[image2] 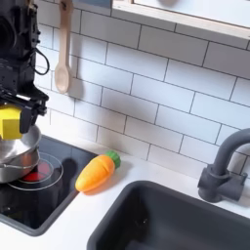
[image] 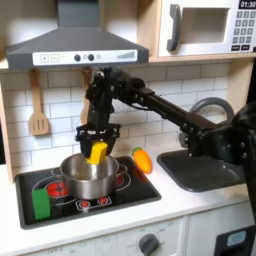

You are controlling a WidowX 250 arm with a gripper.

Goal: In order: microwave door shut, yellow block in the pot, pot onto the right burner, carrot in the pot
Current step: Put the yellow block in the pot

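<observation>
gleaming black cooktop [image: 140,188] under white tile wall [image2: 166,88], claw [image: 98,148] pinching yellow block [image: 98,152] above pot [image: 88,177]

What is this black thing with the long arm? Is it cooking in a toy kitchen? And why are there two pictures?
It is a robot arm, and its claw is called a gripper. It works in a toy kitchen. Two cameras took pictures at the same moment: the first exterior view looks at the whole kitchen from the front, and the second exterior view looks from close up beside the stove. The gripper holds a yellow block just above a shiny pot, which sits on the black cooktop. A green block stands on the cooktop too. An orange carrot lies on the counter between stove and sink. The microwave door up top is shut.
</observation>
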